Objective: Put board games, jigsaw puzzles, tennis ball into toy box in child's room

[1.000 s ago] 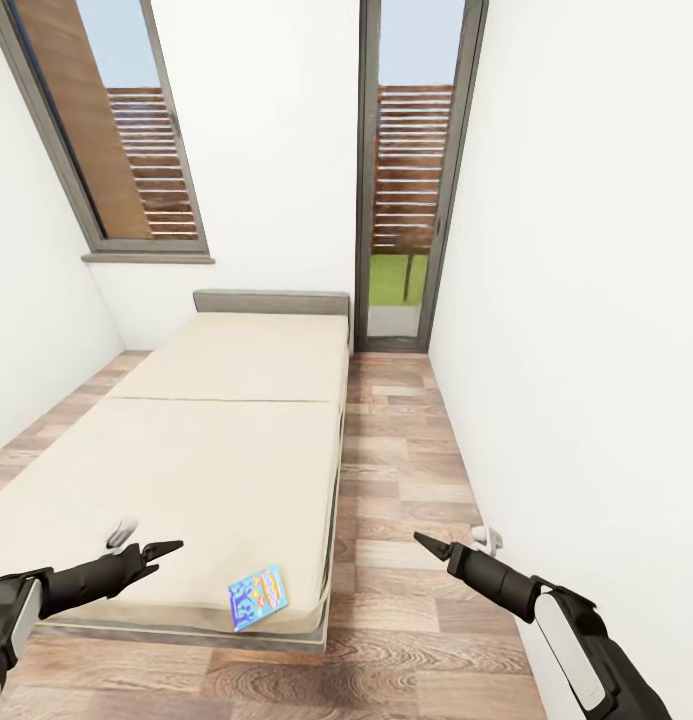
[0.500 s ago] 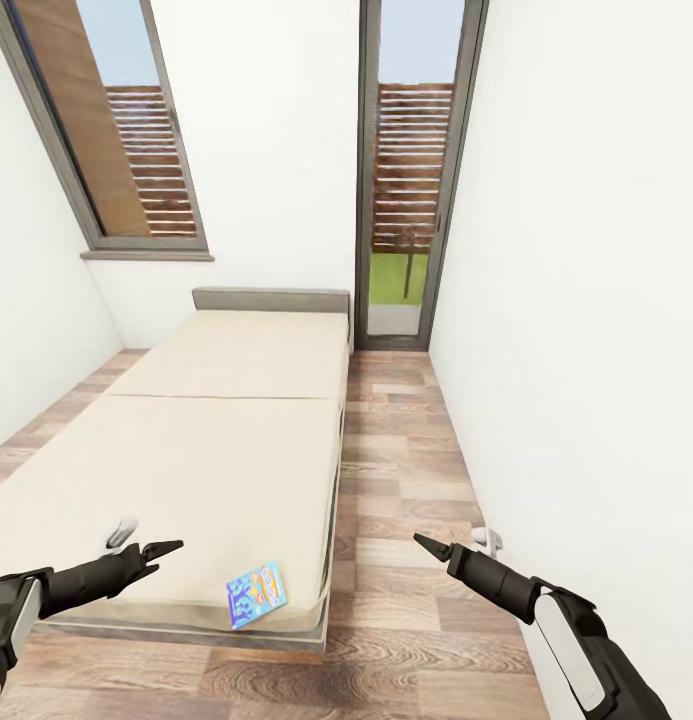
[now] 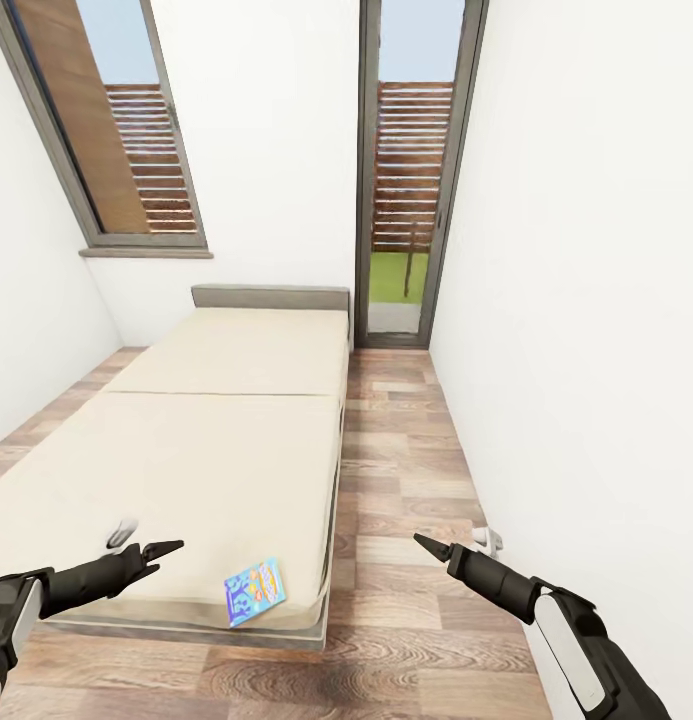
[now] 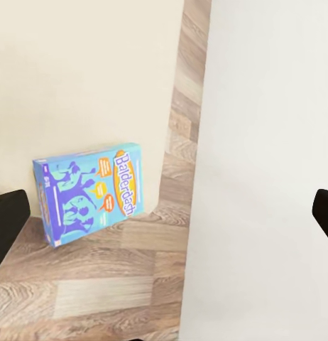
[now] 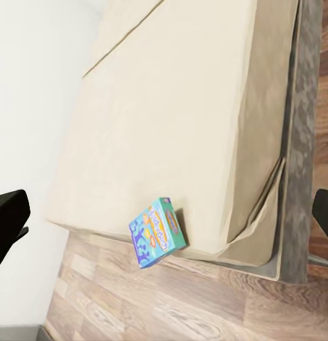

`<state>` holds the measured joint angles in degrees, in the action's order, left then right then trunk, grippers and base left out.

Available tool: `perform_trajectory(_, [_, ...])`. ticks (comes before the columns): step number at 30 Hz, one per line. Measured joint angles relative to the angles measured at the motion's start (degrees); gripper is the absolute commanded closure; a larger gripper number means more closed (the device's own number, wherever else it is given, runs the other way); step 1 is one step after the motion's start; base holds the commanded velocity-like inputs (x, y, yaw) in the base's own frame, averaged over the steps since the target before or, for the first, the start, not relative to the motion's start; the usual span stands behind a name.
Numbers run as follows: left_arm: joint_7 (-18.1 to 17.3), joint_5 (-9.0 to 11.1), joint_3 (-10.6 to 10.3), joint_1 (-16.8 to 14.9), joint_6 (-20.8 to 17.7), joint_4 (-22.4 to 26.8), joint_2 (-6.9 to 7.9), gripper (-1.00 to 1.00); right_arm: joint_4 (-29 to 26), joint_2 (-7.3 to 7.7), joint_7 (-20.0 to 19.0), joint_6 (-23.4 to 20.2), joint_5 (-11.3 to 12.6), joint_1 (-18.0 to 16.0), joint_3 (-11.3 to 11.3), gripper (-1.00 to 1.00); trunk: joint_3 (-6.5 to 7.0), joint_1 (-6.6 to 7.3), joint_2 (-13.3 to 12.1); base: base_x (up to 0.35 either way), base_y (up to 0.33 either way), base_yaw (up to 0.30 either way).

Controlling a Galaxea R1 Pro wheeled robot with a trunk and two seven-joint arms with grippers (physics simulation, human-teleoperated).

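Not much looked done at this point: the small blue printed board game box (image 3: 255,592) was lying untouched on the wide cream mattress bed (image 3: 206,440), right at its near edge close to the corner by the wood-plank floor (image 3: 406,470), so I'd guess it had yet to be picked up and carried to the toy box. The box lay flat, long axis slanting toward that corner. The left gripper (image 3: 164,548) and right gripper (image 3: 423,541) hovered well apart, fingers spread, holding nothing.
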<state>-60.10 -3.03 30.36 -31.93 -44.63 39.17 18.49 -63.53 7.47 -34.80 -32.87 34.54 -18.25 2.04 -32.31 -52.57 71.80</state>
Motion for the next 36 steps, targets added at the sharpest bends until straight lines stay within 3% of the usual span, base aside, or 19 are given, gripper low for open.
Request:
perform_trajectory(31, [0.1, -0.1, -0.2, 0.0, -0.1, 0.0, -0.34, -1.00, 0.0, 0.08, -0.1, 0.0, 0.0, 0.0, 0.1, -1.00, -5.57, -6.81, 12.4, 0.000, 0.000, 0.000])
perform_trajectory(36, [0.1, -0.1, -0.3, 0.0, -0.3, -0.1, -1.22, -1.00, 0.0, 0.04, 0.0, 0.0, 0.0, 0.0, 0.1, -1.00, -6.47, -7.91, 14.4, 0.000, 0.000, 0.000])
